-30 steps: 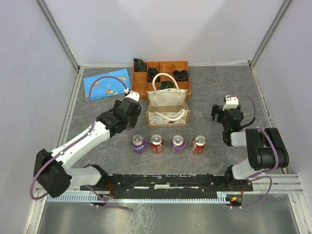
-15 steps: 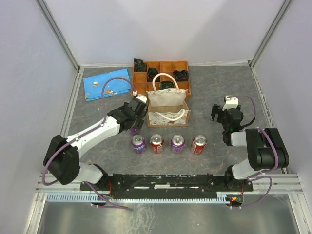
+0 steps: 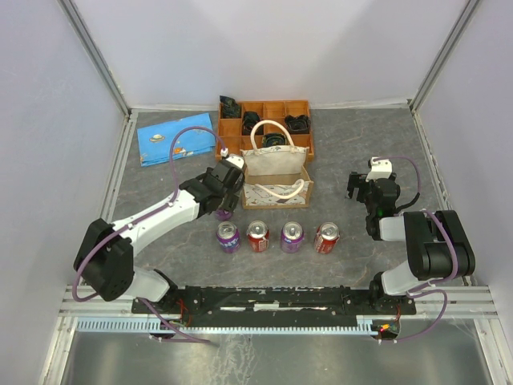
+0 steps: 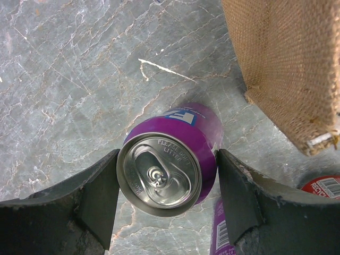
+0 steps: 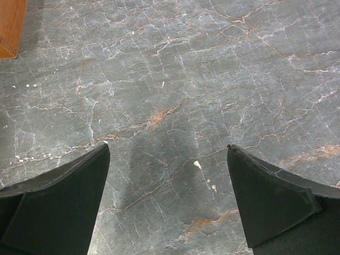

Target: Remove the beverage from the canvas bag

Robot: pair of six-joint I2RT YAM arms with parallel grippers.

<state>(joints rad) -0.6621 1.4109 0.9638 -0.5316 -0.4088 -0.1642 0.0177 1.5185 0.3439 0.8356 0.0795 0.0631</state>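
Aluminium can (image 4: 169,159), glossy purple, sits pinched in the left gripper (image 4: 167,183) beside the coarse canvas bag (image 4: 287,64); right gripper (image 5: 168,154) gapes empty

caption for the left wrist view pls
Left gripper clamps a purple can beside the canvas bag on the grey table.

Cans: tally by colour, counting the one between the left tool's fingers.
Purple cans: 3, including the held purple can in the left tool
Red cans: 2
Total: 5
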